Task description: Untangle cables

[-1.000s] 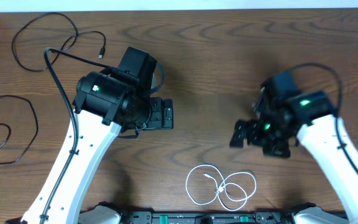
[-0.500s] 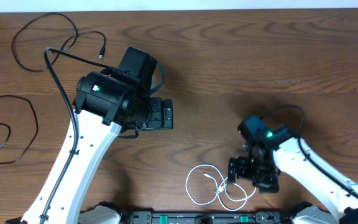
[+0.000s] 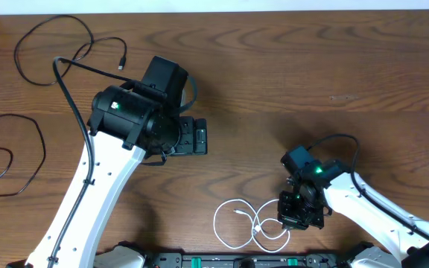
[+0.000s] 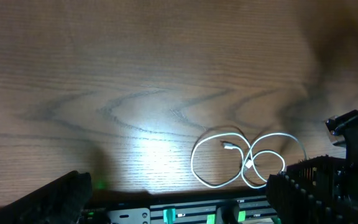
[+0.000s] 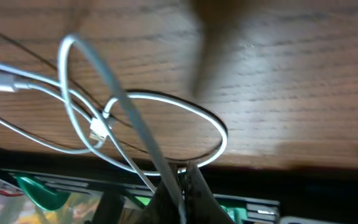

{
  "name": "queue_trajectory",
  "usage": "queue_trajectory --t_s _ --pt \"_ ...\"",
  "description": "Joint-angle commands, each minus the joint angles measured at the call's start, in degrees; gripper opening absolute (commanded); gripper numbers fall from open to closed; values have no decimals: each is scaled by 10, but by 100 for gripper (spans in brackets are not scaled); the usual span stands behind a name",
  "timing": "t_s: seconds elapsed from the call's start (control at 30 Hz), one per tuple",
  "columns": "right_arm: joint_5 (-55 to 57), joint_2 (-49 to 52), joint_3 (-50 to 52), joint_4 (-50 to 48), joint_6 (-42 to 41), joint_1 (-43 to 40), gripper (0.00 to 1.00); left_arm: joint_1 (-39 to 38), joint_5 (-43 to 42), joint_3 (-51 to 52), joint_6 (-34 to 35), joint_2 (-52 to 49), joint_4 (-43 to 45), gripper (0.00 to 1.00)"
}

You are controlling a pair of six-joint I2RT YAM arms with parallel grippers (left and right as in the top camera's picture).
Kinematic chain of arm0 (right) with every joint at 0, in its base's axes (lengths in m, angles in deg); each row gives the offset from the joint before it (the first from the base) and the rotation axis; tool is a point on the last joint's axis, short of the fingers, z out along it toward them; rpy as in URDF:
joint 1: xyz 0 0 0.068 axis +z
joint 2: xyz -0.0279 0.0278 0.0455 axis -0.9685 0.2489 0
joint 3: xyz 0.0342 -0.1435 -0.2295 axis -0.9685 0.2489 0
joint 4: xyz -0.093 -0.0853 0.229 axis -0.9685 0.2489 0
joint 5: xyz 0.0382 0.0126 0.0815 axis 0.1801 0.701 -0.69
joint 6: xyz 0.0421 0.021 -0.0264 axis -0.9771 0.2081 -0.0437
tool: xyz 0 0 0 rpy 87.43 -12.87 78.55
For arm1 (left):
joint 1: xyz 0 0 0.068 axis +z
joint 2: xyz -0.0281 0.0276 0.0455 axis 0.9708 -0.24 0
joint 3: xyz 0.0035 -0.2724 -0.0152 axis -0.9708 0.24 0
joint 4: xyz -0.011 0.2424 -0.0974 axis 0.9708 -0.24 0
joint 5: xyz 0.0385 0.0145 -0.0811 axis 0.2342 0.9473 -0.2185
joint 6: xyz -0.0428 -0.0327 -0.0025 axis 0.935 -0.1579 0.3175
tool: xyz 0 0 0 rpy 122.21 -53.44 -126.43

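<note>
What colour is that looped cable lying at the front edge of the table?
White. The white cable shows best in the close-up right wrist view.

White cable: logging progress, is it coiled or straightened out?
Coiled: the white cable lies in overlapping loops, one strand pinched in the right gripper.

Overhead: even, diffuse light; soft shadows on table [image 3: 274, 74]. Left wrist: bright glare patch mid-table, edges dim, upper right in shadow. Right wrist: dim and soft; white cable [image 5: 135, 134] near lens blurred, dark shadow band above.
</note>
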Motion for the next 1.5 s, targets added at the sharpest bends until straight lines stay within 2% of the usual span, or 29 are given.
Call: queue_trajectory --t_s 0.0,0.23,0.43,0.57,0.7,0.77,0.97,1.17,1.27,1.47 --pt "-14 -1 -63 9 24 -2 1 0 5 2 6 -2 0 95" --pt "-78 -1 -263 27 160 -2 1 0 -15 2 6 -2 2 95" --pt "-79 -1 -377 16 177 -1 1 3 -114 0 5 -2 49 96" --pt "-119 -1 -385 -14 208 -1 1 28 -191 -2 6 -2 68 95" --pt "-214 -1 -385 -36 323 -1 1 74 -284 -3 5 -2 89 96" --pt "-258 -1 -385 -52 354 -1 1 93 -305 -3 5 -2 95 96" --pt "-305 -1 -385 -117 359 -1 1 123 -367 -3 16 -2 85 95" --pt "-305 -1 -385 -144 359 4 1 123 -372 -3 131 -2 75 96" --pt "-282 -1 -385 -147 359 7 1 123 -373 -3 160 -2 75 95" --pt "-201 -1 -385 -147 345 7 1 123 -386 -3 167 -2 75 96"
